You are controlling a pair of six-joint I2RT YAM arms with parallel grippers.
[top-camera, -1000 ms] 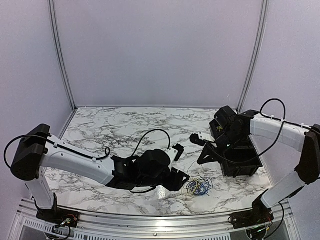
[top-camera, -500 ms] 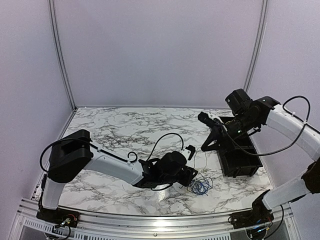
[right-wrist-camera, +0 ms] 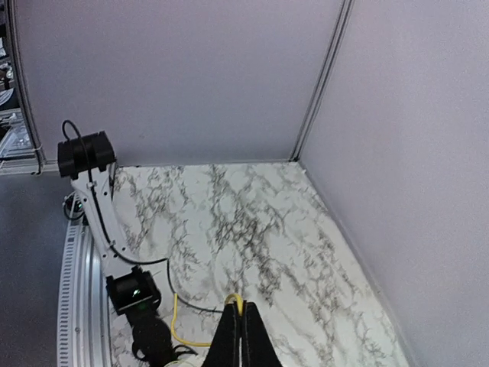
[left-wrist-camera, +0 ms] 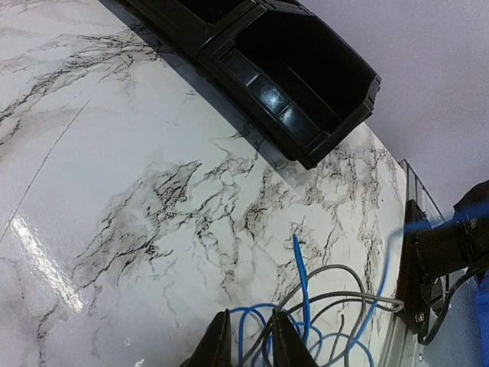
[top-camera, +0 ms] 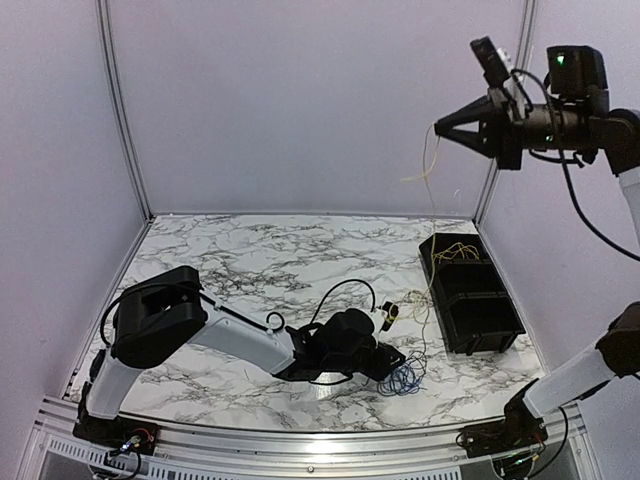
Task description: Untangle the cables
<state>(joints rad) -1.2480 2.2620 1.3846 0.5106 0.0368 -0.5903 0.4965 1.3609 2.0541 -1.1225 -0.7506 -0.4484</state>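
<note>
- My left fingers (left-wrist-camera: 218, 344) stand narrow with only a slim gap between them. Blue strands run through that gap, but I cannot tell whether they are actually pinched.
- From overhead, the left gripper (top-camera: 396, 362) sits low on the marble table (top-camera: 230, 260), with its tips at the far-left edge of the blue bundle (top-camera: 405, 378).
- That bundle is a loose tangle of blue loops with a few grey strands. It spreads ahead of those fingertips and to their right, and one blue end pokes straight out ahead of them.
- A thin pale strand shows just beyond the left fingers, between the bundle and the bin. I cannot follow it all the way up.
- Well ahead of the left fingers, across bare marble, the black bin (top-camera: 480, 310) lies open, with yellow loops draped at its far end.
- My right fingers (right-wrist-camera: 231, 344) are pressed together, with the yellow cable (right-wrist-camera: 177, 321) clamped at their very tips.
- The right gripper (top-camera: 440, 126) is raised high above the table, up beside the back-right corner post and above the bin's far end.
- From those tips the yellow cable hangs down and curves left.
- Through the right wrist camera, the cable drops far below the fingers and bends toward the left arm (right-wrist-camera: 134, 290), which lies below and to their left.
</note>
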